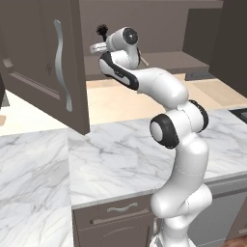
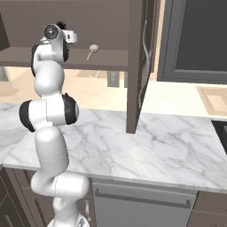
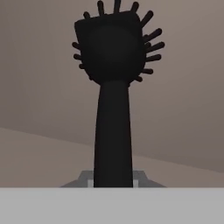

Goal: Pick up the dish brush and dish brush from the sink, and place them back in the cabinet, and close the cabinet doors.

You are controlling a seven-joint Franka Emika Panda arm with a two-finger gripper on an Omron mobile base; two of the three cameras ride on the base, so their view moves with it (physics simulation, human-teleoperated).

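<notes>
My gripper is raised to the open cabinet, at the level of its shelf, and is shut on the black dish brush. The brush's bristly head sticks up above the hand. The cream dish brush lies on the shelf just right of the hand. Both cabinet doors stand open: the left one with its wavy silver handle, and the right one seen edge-on. The sink's black edge is in view at the far right.
A marble counter runs below the cabinet, with drawer fronts under it. A dark-panelled wall cabinet hangs to the right of the open door. A wall outlet sits below the shelf.
</notes>
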